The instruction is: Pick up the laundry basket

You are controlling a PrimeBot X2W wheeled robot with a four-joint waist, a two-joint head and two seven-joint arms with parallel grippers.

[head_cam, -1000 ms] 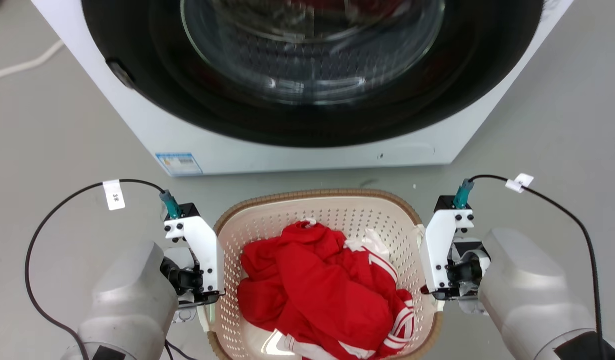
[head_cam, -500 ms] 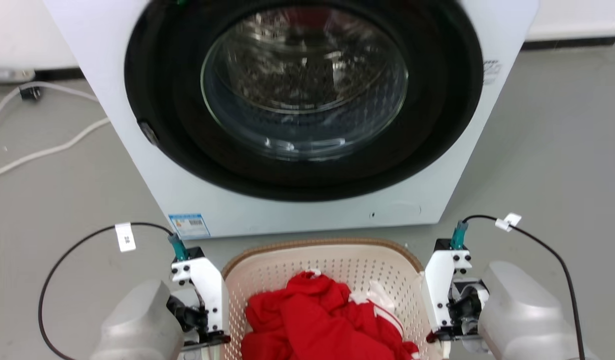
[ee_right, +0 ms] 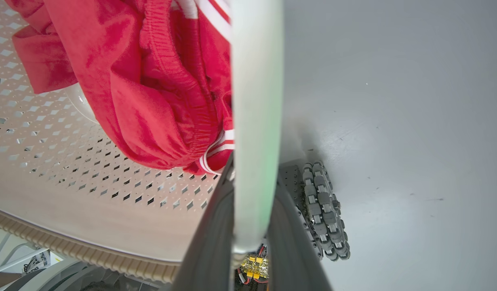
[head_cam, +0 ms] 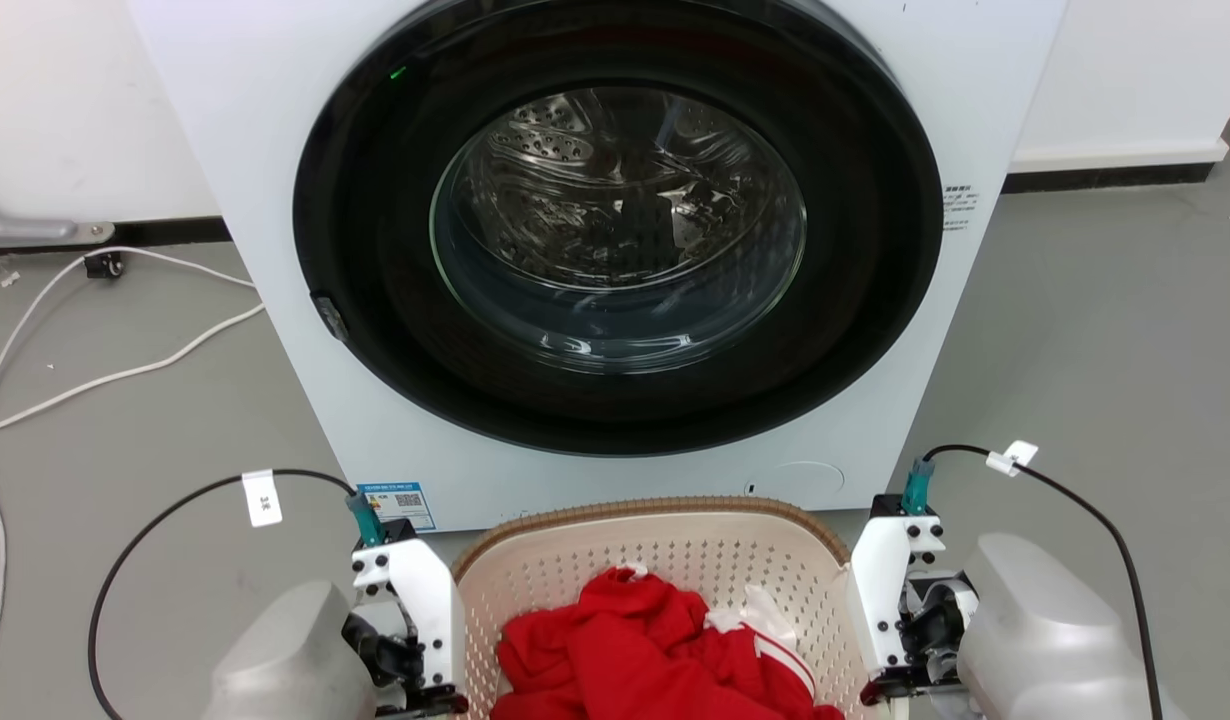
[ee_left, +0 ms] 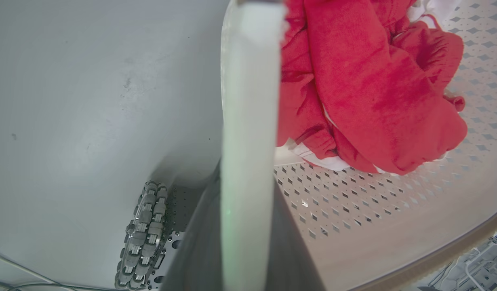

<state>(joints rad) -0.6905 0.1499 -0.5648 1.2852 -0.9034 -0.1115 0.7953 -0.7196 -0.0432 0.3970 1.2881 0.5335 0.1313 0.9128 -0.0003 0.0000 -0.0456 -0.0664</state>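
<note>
The laundry basket [head_cam: 665, 545], cream and perforated with a brown woven rim, hangs between my two arms in front of the washer. Red clothes with white stripes [head_cam: 625, 650] lie in it. In the left wrist view my left gripper [ee_left: 247, 178] is shut on the basket's white left handle [ee_left: 248, 101]. My right gripper [ee_right: 254, 169] is shut on the white right handle [ee_right: 256, 81]. Grey floor [ee_left: 91, 101] and my base's wheels show below the basket's sides. In the head view the fingers are hidden under the white wrist brackets [head_cam: 415, 610].
A white front-loading washer [head_cam: 975, 150] with a round dark glass door [head_cam: 615, 230] stands just beyond the basket. White cables [head_cam: 125, 370] trail on the grey floor at the left. A roller wheel of my base [ee_right: 323, 210] sits beneath the right handle.
The head camera has tilted up, so more of the washer shows and the basket sits lower in the picture. The basket's far rim now overlaps the washer's bottom edge. Both grips are unchanged.
</note>
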